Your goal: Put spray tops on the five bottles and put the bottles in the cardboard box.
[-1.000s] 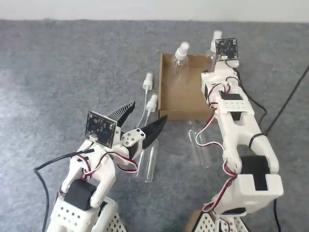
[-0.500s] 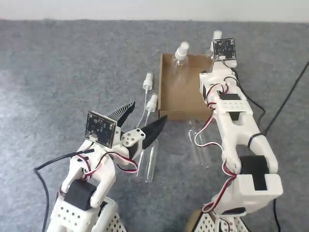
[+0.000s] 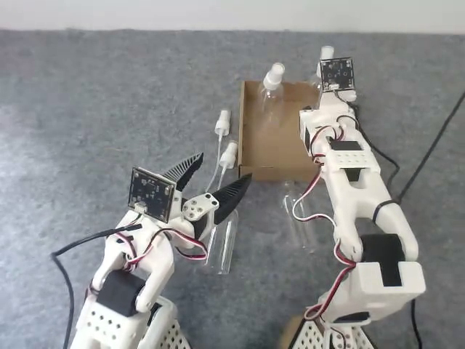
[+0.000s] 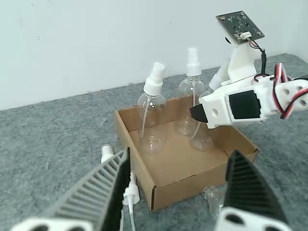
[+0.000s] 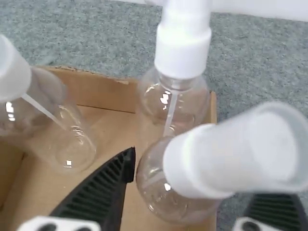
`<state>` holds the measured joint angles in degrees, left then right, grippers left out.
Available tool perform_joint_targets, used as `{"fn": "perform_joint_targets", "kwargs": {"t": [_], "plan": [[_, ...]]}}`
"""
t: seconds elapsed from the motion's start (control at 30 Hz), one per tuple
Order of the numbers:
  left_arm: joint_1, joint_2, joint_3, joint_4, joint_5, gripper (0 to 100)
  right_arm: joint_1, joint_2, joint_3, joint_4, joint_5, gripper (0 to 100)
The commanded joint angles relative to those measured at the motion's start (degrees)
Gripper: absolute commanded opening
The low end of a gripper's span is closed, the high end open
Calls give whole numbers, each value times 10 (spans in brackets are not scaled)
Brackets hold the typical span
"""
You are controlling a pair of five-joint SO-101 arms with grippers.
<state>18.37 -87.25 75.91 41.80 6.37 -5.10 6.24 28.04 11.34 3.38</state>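
Note:
The cardboard box (image 3: 270,149) lies open on the carpet, and two bottles with white spray tops (image 4: 151,113) (image 4: 190,98) stand upright at its far side. My right gripper (image 5: 192,183) reaches over the box's far right corner, open around a third topped bottle (image 5: 175,190) standing inside it. Two loose spray tops (image 3: 222,122) (image 3: 229,154) lie left of the box. Two bare clear bottles (image 3: 221,243) (image 3: 301,218) lie on the carpet near the box's front. My left gripper (image 3: 224,169) hovers open over the left bare bottle, holding nothing.
Grey carpet (image 3: 94,109) covers the whole table, with wide free room on the left. The right arm (image 3: 352,171) stretches along the box's right side. A black cable (image 3: 432,156) trails at the right edge. A pale wall (image 4: 72,43) rises behind the box.
The right arm has shifted very slightly over the box's far corner. The left arm and the loose parts have stayed put.

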Motion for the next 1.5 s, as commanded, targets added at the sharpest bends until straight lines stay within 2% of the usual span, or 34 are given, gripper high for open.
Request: {"fn": "perform_joint_targets", "kwargs": {"t": [0.0, 0.23, 0.77, 1.3, 1.47], "plan": [[-5, 3, -4, -18, -4, 298, -5, -10, -27, 2, 0, 348], [-5, 3, -4, -18, -4, 298, -5, -44, -27, 7, 0, 348], [-5, 3, -4, -17, -4, 298, -29, -226, -28, 143, -1, 348], [-6, 3, -4, -18, -4, 298, -30, -432, -24, 390, -1, 347], [-6, 3, -5, -18, -4, 298, -63, -451, -24, 494, -1, 347]]}}
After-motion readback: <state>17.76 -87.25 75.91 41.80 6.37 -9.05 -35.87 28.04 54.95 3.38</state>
